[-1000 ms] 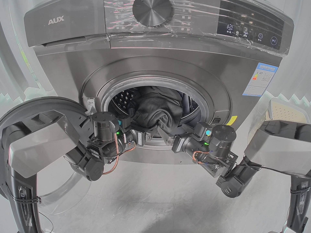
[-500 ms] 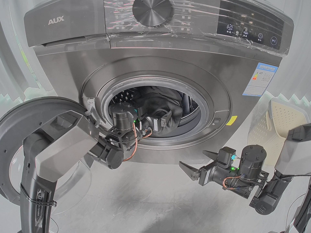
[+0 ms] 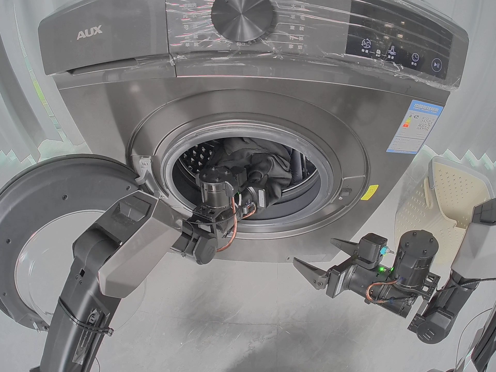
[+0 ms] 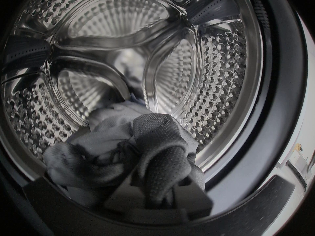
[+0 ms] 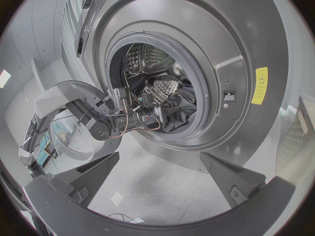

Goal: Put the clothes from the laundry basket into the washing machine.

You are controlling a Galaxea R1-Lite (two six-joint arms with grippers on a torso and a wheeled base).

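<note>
Left gripper (image 3: 261, 195) at the drum mouth, pinching the dark clothes (image 3: 258, 164).
The clothes lie bunched at the near lip of the drum inside the washing machine (image 3: 103, 109), its door (image 3: 51, 192) swung open to the left. The right gripper (image 3: 314, 250) hangs low at the right, in front of the machine, fingers spread wide, near the laundry basket (image 3: 454, 192).

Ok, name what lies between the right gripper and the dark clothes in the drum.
Head view: only the washer's grey metal door ring lies between right gripper and dark bundled clothes.
</note>
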